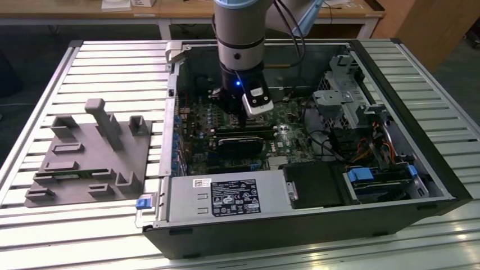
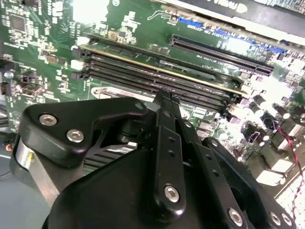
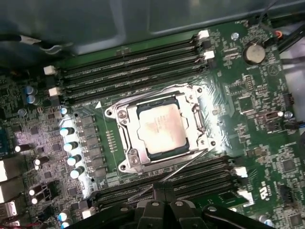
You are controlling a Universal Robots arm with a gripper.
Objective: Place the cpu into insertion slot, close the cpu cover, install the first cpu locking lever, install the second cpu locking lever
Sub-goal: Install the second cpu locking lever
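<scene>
**First wrist view: cpu seated in slot**

Cpu [image 3: 161, 129], pale grey-silver square, lies flat in the slot [image 3: 125, 138] on the green board [image 3: 267, 119]. Cover [image 3: 198, 117] frames it, silvery. Memory slots [image 3: 128, 67] flank it on two sides. Gripper [image 3: 163, 191] just beside, fingers together, holding nothing.

Nothing here reads clearly enough to spell out. The power supply [image 1: 225, 198] carries a large black label [image 1: 234, 197] crowded with white print and small certification marks, with a small white sticker [image 1: 202, 181] beside it. In the first wrist view, the cpu [image 3: 161, 130] shows faint markings and the green motherboard [image 3: 252, 119] tiny white lettering, all illegible.
</scene>
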